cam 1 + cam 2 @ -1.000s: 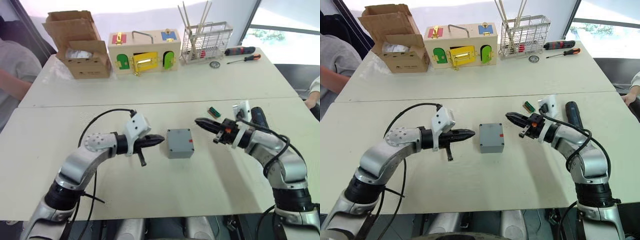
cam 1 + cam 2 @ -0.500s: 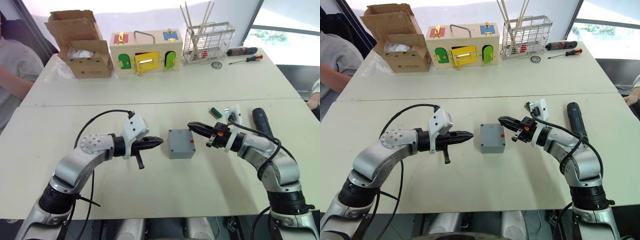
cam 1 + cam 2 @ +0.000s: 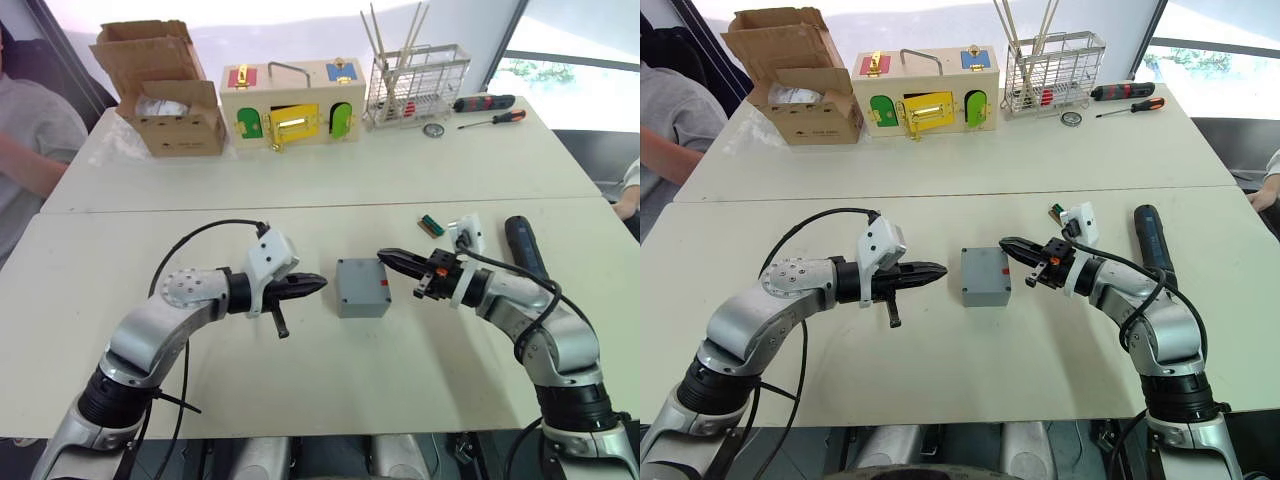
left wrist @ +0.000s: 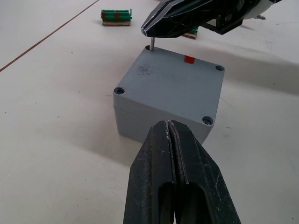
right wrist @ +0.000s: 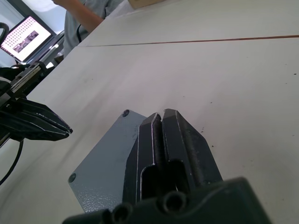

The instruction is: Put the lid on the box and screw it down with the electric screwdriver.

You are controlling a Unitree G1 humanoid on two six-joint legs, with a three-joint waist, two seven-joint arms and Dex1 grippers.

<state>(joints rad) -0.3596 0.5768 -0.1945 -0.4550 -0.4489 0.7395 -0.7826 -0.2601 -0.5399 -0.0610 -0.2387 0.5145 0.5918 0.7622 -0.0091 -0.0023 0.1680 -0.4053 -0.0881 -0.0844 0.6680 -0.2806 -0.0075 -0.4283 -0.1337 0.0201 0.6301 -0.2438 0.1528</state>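
The grey box [image 3: 360, 292] stands mid-table with the lid [image 4: 170, 84] lying flat on top, screw holes at its corners and a red mark [image 4: 188, 59] near one edge. My left gripper [image 3: 318, 284] is shut and empty, pointing at the box's left side from a short gap. My right gripper [image 3: 385, 257] is shut on a thin metal screw [image 4: 152, 46], held upright over the lid's far corner hole. The electric screwdriver [image 3: 522, 245], a thick black cylinder, lies on the table beyond my right forearm.
A small green part [image 3: 428, 223] lies behind the right gripper. At the far edge stand a cardboard carton [image 3: 165, 90], a wooden latch box [image 3: 290, 100], a wire rack [image 3: 415, 85] and manual screwdrivers [image 3: 485, 102]. A person [image 3: 30, 140] sits at the left.
My right gripper has moved left toward the box and dipped slightly, now over the lid's far right corner. The left gripper and the box have stayed put.
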